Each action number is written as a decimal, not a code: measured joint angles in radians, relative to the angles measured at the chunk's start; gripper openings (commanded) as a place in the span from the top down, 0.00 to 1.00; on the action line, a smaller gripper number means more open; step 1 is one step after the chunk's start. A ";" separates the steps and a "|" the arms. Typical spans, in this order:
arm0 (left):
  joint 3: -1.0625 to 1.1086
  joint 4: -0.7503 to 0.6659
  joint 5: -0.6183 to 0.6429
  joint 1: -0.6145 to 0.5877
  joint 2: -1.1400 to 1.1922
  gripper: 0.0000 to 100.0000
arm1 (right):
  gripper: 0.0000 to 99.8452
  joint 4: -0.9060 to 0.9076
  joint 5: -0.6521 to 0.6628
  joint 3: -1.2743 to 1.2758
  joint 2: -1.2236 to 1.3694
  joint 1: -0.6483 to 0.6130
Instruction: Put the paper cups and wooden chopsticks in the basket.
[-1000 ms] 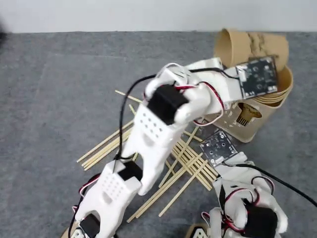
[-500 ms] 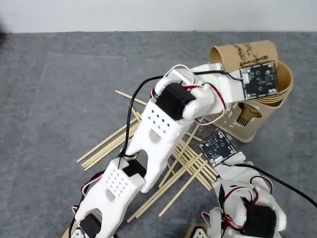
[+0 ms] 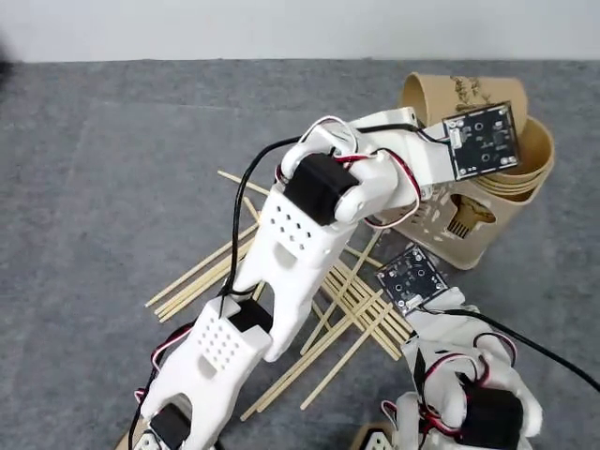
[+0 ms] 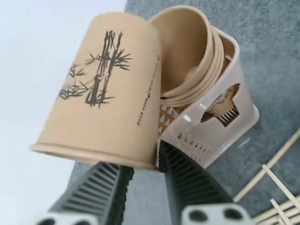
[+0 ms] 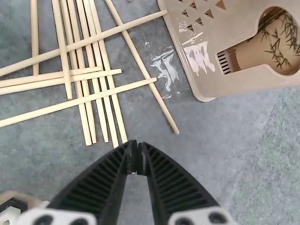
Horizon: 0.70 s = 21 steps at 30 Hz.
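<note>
Progress: partway through the cups, chopsticks not started. The basket stands toward the far right corner of the tabletop and already holds a nested stack of cups. Several rims show, but the count cannot be read. One more paper cup is in the left gripper, whose fingers have parted slightly around the wall at the rim. The cup is tilted on its side with its mouth toward the wrist, in the air just beside the stack and above the basket's far rim, not yet seated. The wooden chopsticks lie loose and criss-crossed mid-tabletop, running toward the near edge, with some ends close to the basket's foot; none visible inside the basket. The right gripper hangs over the tabletop between the chopsticks and the basket, fingers together and empty. Judgement: drop this cup in, then all the sticks are left. Hidden: in the high view the left arm covers part of the chopstick pile and both wrist boards mask the fingers; the basket floor is not visible; any cups elsewhere cannot be ruled out.
</note>
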 measured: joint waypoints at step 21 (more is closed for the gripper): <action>0.000 -0.121 0.000 0.080 -0.011 0.91 | 0.99 0.000 0.000 0.000 0.000 0.000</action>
